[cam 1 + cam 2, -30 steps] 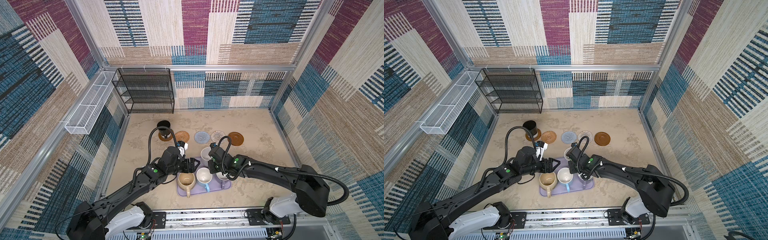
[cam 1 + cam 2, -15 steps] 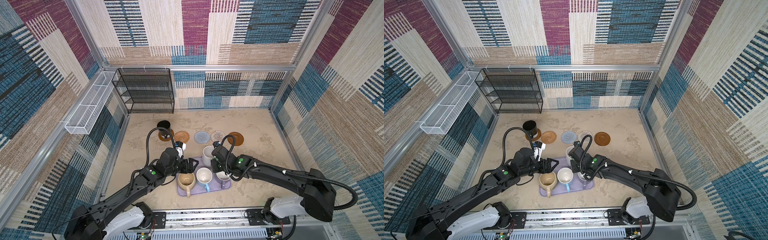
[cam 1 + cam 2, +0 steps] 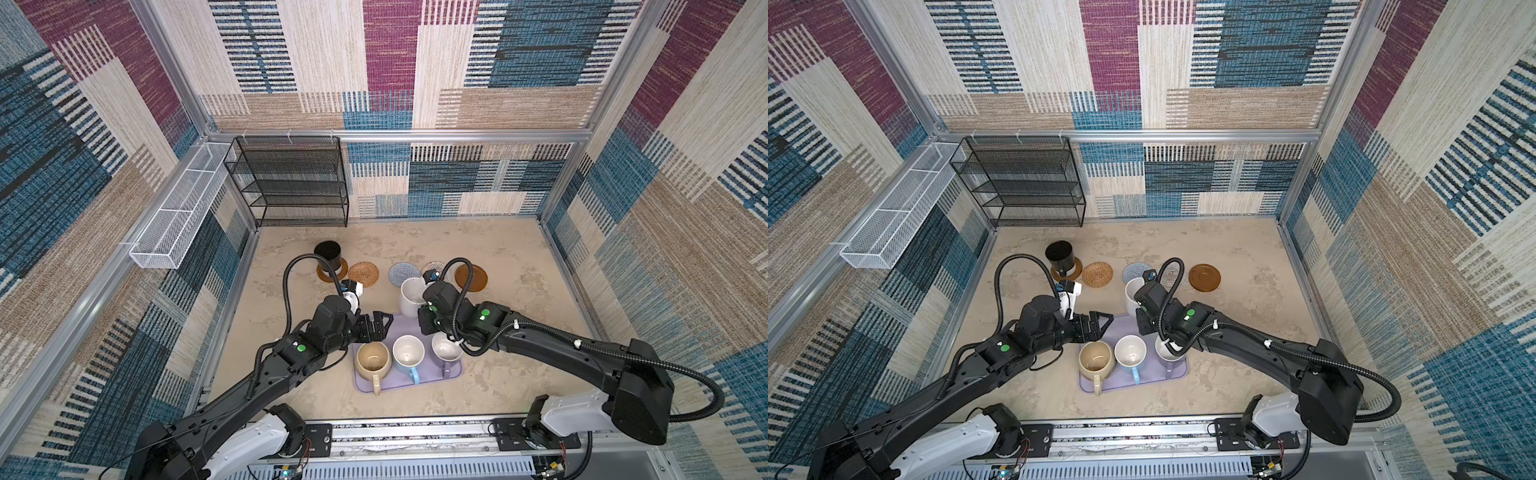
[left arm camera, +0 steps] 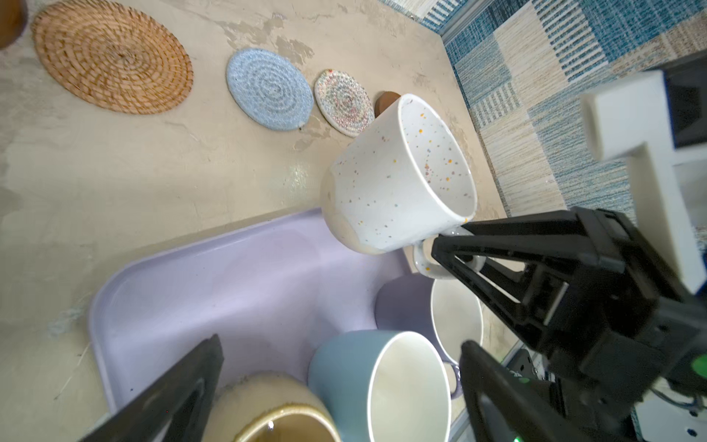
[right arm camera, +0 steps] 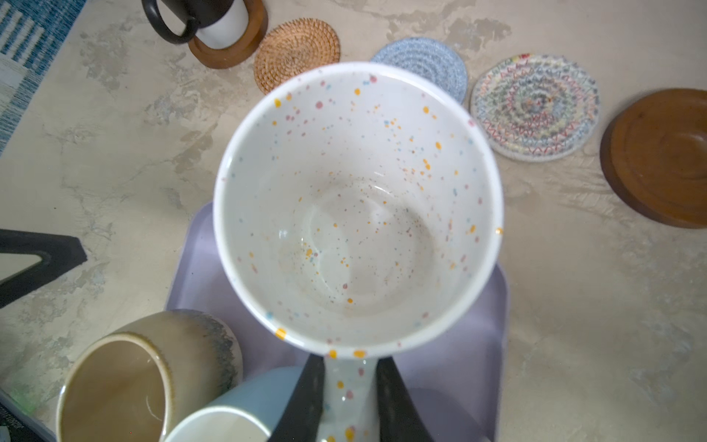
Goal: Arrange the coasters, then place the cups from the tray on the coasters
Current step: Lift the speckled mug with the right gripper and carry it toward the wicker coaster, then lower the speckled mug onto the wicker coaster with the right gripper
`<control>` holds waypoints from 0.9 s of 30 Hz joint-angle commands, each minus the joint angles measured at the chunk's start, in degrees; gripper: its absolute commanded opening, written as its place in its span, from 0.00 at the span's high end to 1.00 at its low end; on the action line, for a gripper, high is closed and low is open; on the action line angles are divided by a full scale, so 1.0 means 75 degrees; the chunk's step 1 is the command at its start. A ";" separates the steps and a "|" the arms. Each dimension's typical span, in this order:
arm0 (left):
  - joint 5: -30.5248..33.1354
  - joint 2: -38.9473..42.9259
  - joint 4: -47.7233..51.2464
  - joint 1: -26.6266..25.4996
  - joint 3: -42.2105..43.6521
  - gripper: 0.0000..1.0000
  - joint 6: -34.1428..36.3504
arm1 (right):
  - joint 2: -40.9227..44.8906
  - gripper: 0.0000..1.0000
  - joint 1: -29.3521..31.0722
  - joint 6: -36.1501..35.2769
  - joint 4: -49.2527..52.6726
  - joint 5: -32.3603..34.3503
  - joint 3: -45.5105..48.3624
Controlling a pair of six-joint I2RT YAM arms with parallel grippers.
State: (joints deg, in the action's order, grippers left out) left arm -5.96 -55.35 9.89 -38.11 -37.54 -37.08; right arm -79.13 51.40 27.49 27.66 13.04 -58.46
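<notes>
three mugs [image 3: 408, 353] sit on the tray [image 4: 229, 275]. my right gripper [image 5: 350, 386] is clamped on the handle of the speckled mug [image 3: 411, 297], which keeps its base free for set-down. it hangs over the tray's upper edge, centre frame: upright, long axis vertical, mouth up, handle toward my wrist. left gripper [image 3: 381, 327] jaws apart, empty.

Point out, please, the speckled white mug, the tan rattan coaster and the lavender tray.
speckled white mug [image 5: 355, 206]: right wrist view, on its inner floor.
tan rattan coaster [image 3: 363, 274]: in a top view, on its centre.
lavender tray [image 4: 237, 275]: left wrist view, on its bare floor.
</notes>
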 commanded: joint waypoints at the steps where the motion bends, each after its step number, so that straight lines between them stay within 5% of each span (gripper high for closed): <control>1: 0.0471 0.0065 0.0293 0.0090 -0.0218 0.01 0.0300 | -0.0130 1.00 0.0002 -0.0286 -0.0641 0.0217 -0.0381; 14: 0.0174 0.0173 0.0013 0.1804 -0.0465 0.02 0.0358 | -0.1979 1.00 -0.0019 -0.0741 -0.0613 0.0180 -0.2459; 27: -0.0099 -0.0087 -0.0405 0.2508 -0.0061 0.05 0.0145 | -0.4378 1.00 -0.0159 -0.0316 -0.0476 0.0384 -0.4820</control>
State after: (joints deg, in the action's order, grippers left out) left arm -6.44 -55.48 9.23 -19.79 -38.02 -35.83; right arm -109.80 50.37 23.59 27.94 13.72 -91.64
